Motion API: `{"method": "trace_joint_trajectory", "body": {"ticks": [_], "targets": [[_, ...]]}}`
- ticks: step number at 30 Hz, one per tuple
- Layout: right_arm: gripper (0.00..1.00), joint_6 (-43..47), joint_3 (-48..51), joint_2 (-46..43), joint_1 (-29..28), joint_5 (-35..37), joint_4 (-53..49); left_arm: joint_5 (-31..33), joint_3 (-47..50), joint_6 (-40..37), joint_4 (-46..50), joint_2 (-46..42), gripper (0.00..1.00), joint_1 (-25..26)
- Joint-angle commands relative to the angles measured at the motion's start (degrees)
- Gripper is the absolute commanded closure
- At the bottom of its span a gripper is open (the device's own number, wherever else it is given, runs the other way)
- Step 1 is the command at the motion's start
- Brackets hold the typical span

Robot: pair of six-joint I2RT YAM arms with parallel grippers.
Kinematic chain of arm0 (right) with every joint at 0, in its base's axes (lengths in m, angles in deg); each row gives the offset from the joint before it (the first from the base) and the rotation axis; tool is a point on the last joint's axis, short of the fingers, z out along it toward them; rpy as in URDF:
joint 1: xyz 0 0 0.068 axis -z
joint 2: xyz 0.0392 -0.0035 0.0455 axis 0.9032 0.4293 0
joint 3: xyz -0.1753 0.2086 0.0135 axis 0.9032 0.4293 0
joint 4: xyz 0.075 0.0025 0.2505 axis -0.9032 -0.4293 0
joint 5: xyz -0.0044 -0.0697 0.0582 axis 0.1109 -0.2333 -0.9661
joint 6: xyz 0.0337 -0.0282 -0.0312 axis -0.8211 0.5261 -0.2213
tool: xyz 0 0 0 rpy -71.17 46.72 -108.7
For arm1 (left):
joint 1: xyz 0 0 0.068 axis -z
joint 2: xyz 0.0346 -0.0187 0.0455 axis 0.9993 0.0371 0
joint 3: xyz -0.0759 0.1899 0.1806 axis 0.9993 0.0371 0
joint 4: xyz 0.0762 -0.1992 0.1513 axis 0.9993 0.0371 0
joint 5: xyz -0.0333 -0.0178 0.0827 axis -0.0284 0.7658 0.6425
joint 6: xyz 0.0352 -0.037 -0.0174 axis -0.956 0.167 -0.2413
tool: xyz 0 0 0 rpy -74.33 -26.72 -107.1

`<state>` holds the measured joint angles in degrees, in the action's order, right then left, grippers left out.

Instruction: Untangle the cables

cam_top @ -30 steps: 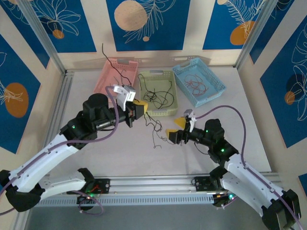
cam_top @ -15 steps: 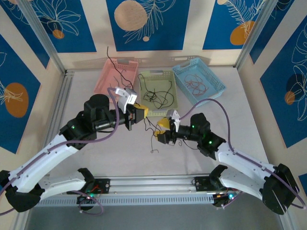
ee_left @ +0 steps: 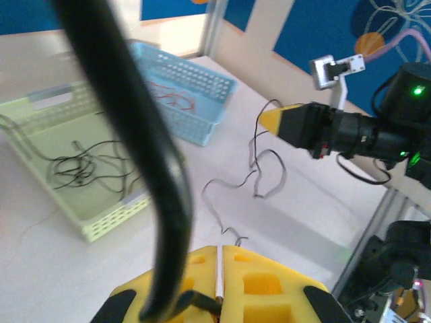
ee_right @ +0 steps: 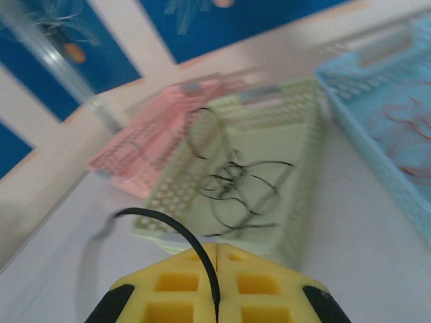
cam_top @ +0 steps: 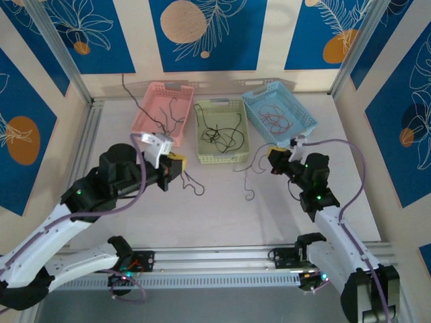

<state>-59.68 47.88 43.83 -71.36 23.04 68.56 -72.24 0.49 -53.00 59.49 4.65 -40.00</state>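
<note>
My left gripper is shut on a black cable that rises out of its yellow fingers, blurred, close to the lens. A thin dark strand curls on the table just in front of those fingertips. My right gripper is shut on another black cable that arcs left out of the jaws and hangs in loops to the table. In the top view the two strands lie apart.
Three baskets stand in a row at the back: a pink basket with dark wires, a green basket with black wires, and a blue basket with red wires. A metal rail runs along the near edge.
The right gripper closed on a black cable near the middle and pulled back to the right. The left arm drew back left with its cable. The strands have separated.
</note>
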Motion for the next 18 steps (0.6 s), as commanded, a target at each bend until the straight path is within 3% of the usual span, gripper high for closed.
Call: {"method": "trace_joint_trajectory", "body": {"ticks": [1,3,5,12,16,18], "targets": [[1.00,-6.1,1.3,-0.3,1.4,-4.5,-3.2,7.0,0.8,-1.5,6.1,-2.6,1.00,-0.2],[1.00,-6.3,0.0,-0.7,-0.5,-4.1,-6.9,9.0,0.9,-1.5,7.8,-3.8,1.00,-0.2],[1.00,-6.7,-2.2,-1.2,-2.7,0.7,-14.4,9.9,1.4,-1.6,8.7,-4.9,1.00,-0.2],[1.00,-9.0,-4.2,1.9,-7.6,11.2,-30.2,8.7,3.4,-1.6,9.5,-6.5,1.00,-0.1],[0.91,-10.3,-5.8,6.4,-9.0,12.3,-34.5,8.5,3.9,-1.7,10.1,-6.6,1.00,-0.1],[0.81,-10.2,-7.4,9.2,-10.5,13.3,-37.0,8.5,4.3,-1.8,10.4,-6.8,1.00,-0.1]]}}
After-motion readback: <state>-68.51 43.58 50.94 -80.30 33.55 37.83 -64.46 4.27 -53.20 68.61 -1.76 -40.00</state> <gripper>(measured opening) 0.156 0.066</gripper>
